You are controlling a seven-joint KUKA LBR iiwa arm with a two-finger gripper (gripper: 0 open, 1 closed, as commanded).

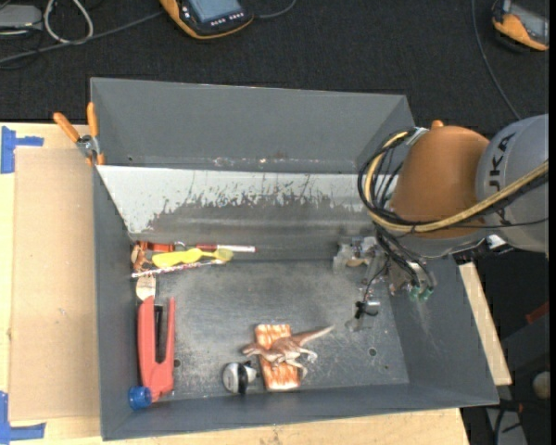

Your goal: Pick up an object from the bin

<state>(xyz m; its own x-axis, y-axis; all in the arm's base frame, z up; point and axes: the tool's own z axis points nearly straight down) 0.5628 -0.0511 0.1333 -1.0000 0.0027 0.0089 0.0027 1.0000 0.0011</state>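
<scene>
1. Reading the scene first, we find the gripper (363, 311) low over the right side of the bin (259, 137), under the orange cover (440, 179) on the wrist; whether it is wide or narrow we cannot tell, and we see nothing held in it.
2. Nearest to it lies a brown toy dinosaur (280, 347), on the floor toward the front middle, its thin tail pointing toward the gripper; a small silver and black round thing (237, 376) sits just beside it on the left (an awkward neighbour).
3. We judge the dinosaur the likely pick; we would centre over its body, since the tail looks too thin to hold.
4. We would come straight down and close across the narrow width; the round thing could get nudged or caught.
5. Well apart on the left lie a red tool (156, 346) and a yellow thing (196, 256); we leave them alone.
</scene>
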